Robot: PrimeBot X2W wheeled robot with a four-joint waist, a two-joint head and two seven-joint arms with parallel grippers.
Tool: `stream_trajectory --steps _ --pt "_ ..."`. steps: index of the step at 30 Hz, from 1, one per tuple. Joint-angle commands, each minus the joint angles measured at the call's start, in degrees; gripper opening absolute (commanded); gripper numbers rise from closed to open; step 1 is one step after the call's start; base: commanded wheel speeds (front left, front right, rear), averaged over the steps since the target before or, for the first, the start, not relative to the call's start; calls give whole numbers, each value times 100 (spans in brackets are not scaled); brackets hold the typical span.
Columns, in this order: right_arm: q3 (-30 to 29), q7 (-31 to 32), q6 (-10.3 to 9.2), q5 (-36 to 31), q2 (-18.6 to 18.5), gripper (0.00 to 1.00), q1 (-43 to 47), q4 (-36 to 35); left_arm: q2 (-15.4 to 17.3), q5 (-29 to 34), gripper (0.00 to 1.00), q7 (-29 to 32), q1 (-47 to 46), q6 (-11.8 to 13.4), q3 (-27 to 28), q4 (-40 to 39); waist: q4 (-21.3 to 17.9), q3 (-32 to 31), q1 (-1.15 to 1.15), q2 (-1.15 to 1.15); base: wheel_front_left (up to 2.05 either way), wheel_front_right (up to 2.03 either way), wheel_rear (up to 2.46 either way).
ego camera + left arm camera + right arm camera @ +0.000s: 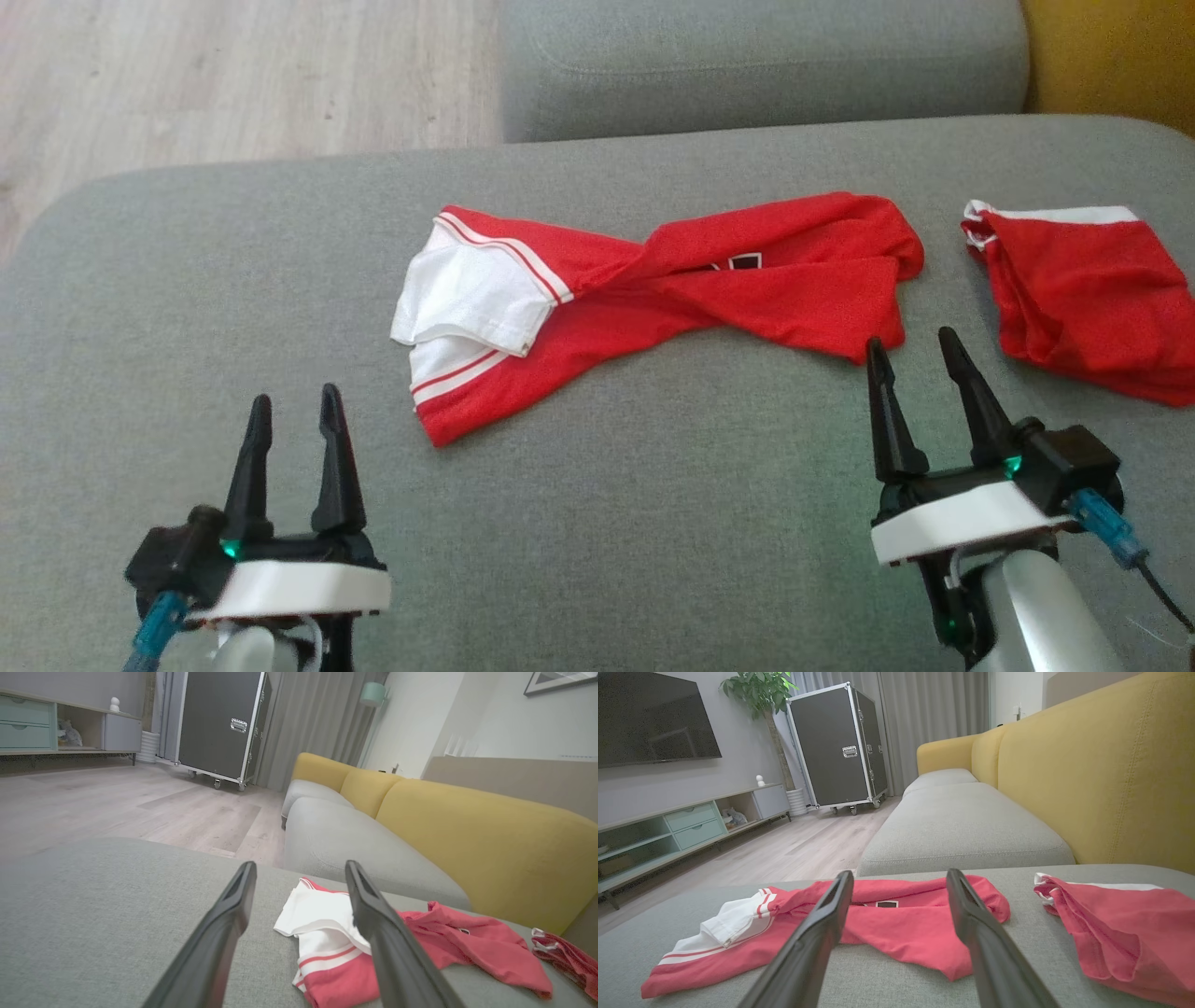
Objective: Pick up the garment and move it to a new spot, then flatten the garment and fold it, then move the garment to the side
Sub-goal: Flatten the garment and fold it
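A red garment (709, 280) with white panels and red stripes lies twisted and crumpled across the middle of the grey sofa seat (653, 504); it also shows in the left wrist view (420, 947) and the right wrist view (896, 928). My left gripper (292, 409) stands open at the lower left, short of the garment's white end, with nothing between its fingers. At the lower right, my right gripper (913, 345) is open too, its fingertips just in front of the garment's red right end, holding nothing.
A second red piece with a white band (1083, 289) lies on the seat at the far right. Beyond the seat's far edge are another grey cushion (756, 65), a yellow backrest (1111, 765) and wooden floor (233, 75).
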Motion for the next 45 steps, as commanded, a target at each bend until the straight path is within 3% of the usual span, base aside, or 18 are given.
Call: stream_trajectory --steps 1,5,10,16,25,32,37,38,39,40,45 --pt "165 -37 -5 -42 -10 100 -203 -177 27 115 100 -53 -287 -28 163 -136 -58 89 0 0 0 0 0" --pt "152 -37 -5 4 -10 100 -276 -224 184 446 100 -7 -622 -107 -173 122 -155 349 0 0 0 0 0" --pt "101 -37 -5 38 -10 100 -408 -284 488 611 100 609 -1335 -219 -1009 480 -271 797 0 0 0 0 0" --pt "76 -37 -5 76 -10 100 -597 -350 712 994 100 961 -2224 -220 -1545 964 -451 1247 0 0 0 0 0" --pt "29 -37 -5 158 -10 100 -778 -350 701 1472 100 1143 -2934 19 -1839 1705 -657 1520 0 0 0 0 0" --pt "22 -37 -5 213 -10 100 -834 -340 820 1885 100 1140 -3220 555 -1921 2188 -720 1583 0 0 0 0 0" --pt "0 -37 -5 224 -10 100 -832 -316 809 1904 100 1147 -3309 573 -1991 2408 -688 1566 0 0 0 0 0" --pt "-1 -37 -5 222 -10 100 -833 -308 809 1900 93 1142 -3321 562 -2005 2433 -677 1559 0 0 0 0 0" --pt "0 -37 -5 220 -10 100 -837 -299 810 1891 58 1135 -3334 549 -2015 2456 -666 1550 0 0 0 0 0" --pt "6 -37 -5 220 -10 100 -841 -292 815 1883 0 1116 -3349 541 -2020 2474 -657 1539 0 0 0 0 0" --pt "70 -37 -5 224 -10 100 -851 -259 838 1822 0 955 -3409 559 -2001 2495 -637 1484 0 0 0 0 0"
